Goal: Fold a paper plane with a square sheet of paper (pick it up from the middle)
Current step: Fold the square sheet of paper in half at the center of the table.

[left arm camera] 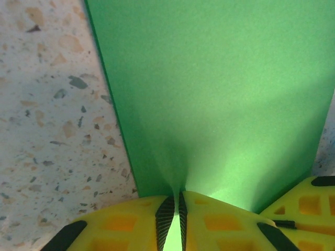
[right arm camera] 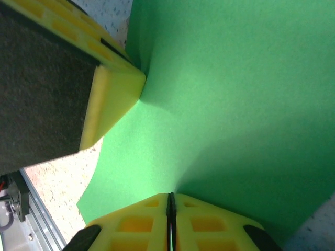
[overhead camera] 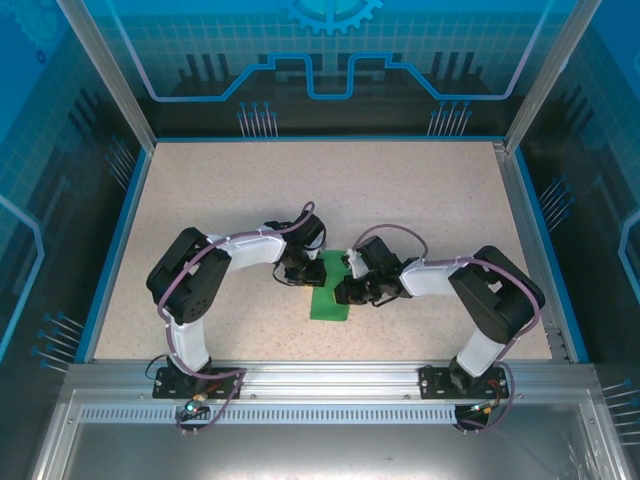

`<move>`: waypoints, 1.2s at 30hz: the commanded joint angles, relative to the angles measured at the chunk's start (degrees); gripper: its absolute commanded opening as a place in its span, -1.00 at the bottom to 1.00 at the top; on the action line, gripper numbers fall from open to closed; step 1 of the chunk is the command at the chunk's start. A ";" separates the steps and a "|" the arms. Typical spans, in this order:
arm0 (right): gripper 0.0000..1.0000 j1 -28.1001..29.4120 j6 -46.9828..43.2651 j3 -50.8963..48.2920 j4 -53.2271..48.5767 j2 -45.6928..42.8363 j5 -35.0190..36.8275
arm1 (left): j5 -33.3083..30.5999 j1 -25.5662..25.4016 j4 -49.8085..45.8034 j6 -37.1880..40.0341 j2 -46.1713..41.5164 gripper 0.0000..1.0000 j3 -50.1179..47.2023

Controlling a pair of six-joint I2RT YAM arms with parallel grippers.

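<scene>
Seemingly folded green paper (overhead camera: 330,300), edges pinched by left claw (left arm camera: 175,204) and right claw (right arm camera: 171,201), open tabletop (overhead camera: 250,190) around

so the sheet of paper (overhead camera: 330,305) is on the desk (overhead camera: 220,200), about the middle left-to-right and toward the near edge; left fingers (overhead camera: 304,274) are pinched onto its left edge, right fingers (overhead camera: 348,292) onto its right edge, a bit nearer the front; the two pairs face each other, close together, sheet between them; most of the desk lies behind
</scene>
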 commanded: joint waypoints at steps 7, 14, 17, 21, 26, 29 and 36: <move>-0.79 3.00 -3.27 -5.24 -11.02 -5.26 -0.93 | -9.61 0.25 -6.26 1.18 8.25 -0.60 -5.02; -0.79 5.31 -2.19 -7.44 -15.70 -9.45 3.60 | -9.54 0.31 -6.48 1.39 8.47 -0.61 -4.84; -0.79 5.33 -1.92 -6.71 -17.76 -12.55 4.38 | -9.55 0.26 -6.64 1.55 8.53 -0.61 -4.62; -0.79 5.09 -0.12 -4.43 -16.22 -15.70 4.46 | -9.45 0.24 -6.56 1.88 8.45 -0.60 -4.43; -0.79 4.97 4.99 -2.11 -6.22 -15.20 2.93 | -9.11 0.29 -6.21 1.74 7.97 -0.60 -4.74; -0.79 5.45 5.23 0.03 -4.78 -11.39 2.75 | -9.20 0.30 -6.28 1.83 7.53 -0.60 -4.75; -0.79 6.46 3.50 0.32 -5.28 -5.15 2.62 | -9.19 0.30 -6.30 1.97 7.13 -0.61 -4.58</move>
